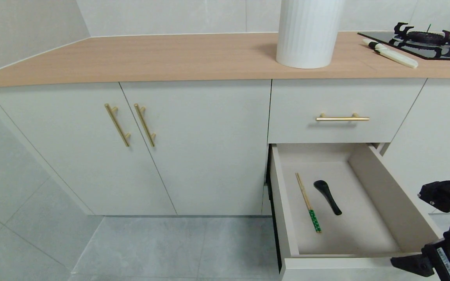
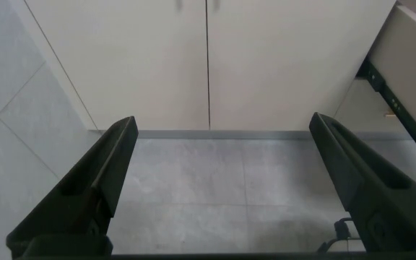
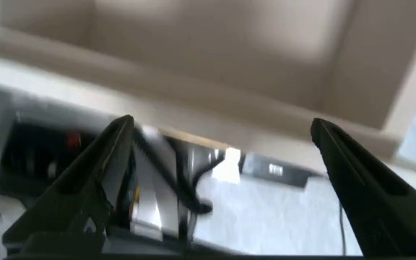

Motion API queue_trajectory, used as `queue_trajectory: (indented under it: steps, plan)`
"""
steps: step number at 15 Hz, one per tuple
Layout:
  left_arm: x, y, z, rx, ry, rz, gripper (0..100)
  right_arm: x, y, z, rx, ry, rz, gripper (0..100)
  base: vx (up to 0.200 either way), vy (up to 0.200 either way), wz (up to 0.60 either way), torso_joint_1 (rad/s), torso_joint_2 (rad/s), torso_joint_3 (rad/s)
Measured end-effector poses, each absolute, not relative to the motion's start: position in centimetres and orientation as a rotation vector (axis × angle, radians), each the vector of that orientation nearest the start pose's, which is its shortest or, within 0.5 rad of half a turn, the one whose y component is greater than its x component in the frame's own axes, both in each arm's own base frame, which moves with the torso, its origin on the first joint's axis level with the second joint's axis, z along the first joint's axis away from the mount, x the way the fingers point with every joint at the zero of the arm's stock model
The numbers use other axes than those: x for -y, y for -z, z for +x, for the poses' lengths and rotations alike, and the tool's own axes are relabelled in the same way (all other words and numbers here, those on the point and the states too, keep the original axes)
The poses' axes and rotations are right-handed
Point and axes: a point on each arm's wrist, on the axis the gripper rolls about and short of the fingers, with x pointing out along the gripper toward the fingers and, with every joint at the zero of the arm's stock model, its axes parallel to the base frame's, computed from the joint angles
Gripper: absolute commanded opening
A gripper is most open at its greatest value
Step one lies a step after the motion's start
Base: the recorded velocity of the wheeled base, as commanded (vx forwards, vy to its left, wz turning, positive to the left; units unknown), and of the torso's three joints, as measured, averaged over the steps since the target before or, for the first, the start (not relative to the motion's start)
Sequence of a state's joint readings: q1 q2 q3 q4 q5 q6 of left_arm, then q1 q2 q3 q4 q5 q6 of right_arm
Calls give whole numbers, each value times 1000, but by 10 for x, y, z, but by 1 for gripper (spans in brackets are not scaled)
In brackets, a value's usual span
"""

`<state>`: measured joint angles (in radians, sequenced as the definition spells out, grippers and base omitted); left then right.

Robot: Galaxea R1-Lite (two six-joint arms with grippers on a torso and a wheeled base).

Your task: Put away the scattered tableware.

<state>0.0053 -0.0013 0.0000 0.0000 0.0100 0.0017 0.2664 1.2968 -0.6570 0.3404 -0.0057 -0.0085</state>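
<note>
**Open drawer** (image 1: 389, 195): one, the lower of a stack of two. The upper drawer (image 1: 299, 128) above it is shut.

**Chopsticks** (image 1: 308, 203): one pair, wood with green ends. The two lie together on the drawer floor, nearer its left wall.

**Spoon** (image 1: 327, 197): one, black. You find it just beside the chopsticks on their right, not touching them, with its bowl toward the back.

**Countertop** (image 1: 150, 58): one. On it you have one white ribbed cylinder (image 1: 307, 35), one pale knife (image 1: 391, 54) and one gas hob (image 1: 424, 43).

**Cabinet doors** (image 1: 201, 148): two, both shut, each with one gold handle.

**Right gripper** (image 3: 219, 141): one, fingers spread wide, holding nothing. In the head view it sits outside the drawer, by the front right corner. The chopsticks and spoon lie inside the drawer, well apart from its fingers, on the robot's left of them.

**Left gripper** (image 2: 222, 124): one, fingers spread wide, holding nothing. It hangs over the grey floor (image 2: 208, 188) in front of the cabinet doors, with the drawer's side at the edge of its view.
</note>
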Motion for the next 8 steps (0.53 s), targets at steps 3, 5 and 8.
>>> queue_trajectory:
  steps: [3,5,8]
  plan:
    - [0,-75,-23,1,-16,2,100,-47,-157,153,-1041,-271,-168,100,0,0,0,0,0,0]
    - [0,-75,-23,1,-16,2,100,-49,-158,151,-1066,-282,-180,100,0,0,0,0,0,0]
    - [0,-75,-23,1,-16,2,100,-53,-163,147,-1206,-259,-163,100,0,0,0,0,0,0]
